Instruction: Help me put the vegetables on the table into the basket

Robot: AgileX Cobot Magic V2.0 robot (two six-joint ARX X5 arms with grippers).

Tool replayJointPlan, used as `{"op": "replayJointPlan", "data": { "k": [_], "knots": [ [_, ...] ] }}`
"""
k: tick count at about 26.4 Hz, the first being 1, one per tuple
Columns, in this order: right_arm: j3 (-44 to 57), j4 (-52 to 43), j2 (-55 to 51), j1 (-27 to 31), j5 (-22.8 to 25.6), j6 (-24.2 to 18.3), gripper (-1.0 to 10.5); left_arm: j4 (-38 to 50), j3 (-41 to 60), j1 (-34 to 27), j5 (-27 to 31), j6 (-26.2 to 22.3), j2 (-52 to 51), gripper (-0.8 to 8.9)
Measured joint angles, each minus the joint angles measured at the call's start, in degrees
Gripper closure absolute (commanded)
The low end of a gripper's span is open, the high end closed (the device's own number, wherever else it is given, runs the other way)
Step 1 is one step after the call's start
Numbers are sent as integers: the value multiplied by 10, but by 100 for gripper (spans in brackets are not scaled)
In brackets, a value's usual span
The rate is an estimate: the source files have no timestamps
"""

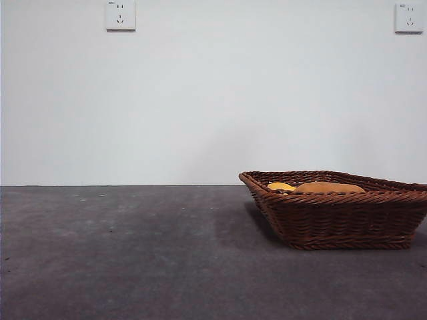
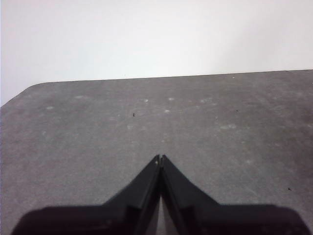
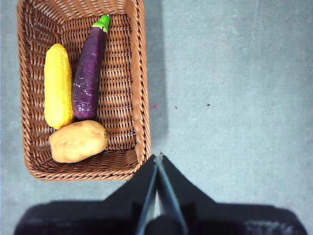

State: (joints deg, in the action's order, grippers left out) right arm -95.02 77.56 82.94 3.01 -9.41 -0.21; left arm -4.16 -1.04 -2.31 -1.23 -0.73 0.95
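The wicker basket stands on the grey table at the right of the front view. In the right wrist view the basket holds the yellow corn cob, the dark-purple vegetable and the brown potato, side by side. The front view shows only the tops of the potato and the corn cob above the rim. My right gripper is shut and empty, high above the table beside the basket. My left gripper is shut and empty over bare table.
A white wall stands behind the table, with two power sockets high on it. The table's far edge and a rounded corner show in the left wrist view.
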Motion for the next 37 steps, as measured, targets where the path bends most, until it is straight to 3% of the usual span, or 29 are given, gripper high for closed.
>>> {"op": "replayJointPlan", "data": {
  "k": [9,12,14,17,21,23,25,29,37],
  "knots": [
    [0,0,1,0,1,0,946,0,0,0,0,3,25,816],
    [19,-75,-21,1,45,0,946,0,0,0,0,4,35,816],
    [76,-175,-92,-11,61,0,946,0,0,0,0,3,39,816],
    [227,-425,-257,-28,60,0,946,0,0,0,0,4,45,817],
    [526,-827,-492,-20,93,-1,946,0,0,0,0,4,56,817],
    [676,-960,-613,-21,116,-1,946,0,0,0,0,4,63,816],
    [756,-988,-689,-22,124,-1,946,0,0,0,0,4,70,817],
    [857,-957,-756,-22,125,-1,946,0,0,0,0,4,80,816],
    [908,-838,-821,-22,124,22,946,0,0,0,0,4,103,816]
  ]
}}
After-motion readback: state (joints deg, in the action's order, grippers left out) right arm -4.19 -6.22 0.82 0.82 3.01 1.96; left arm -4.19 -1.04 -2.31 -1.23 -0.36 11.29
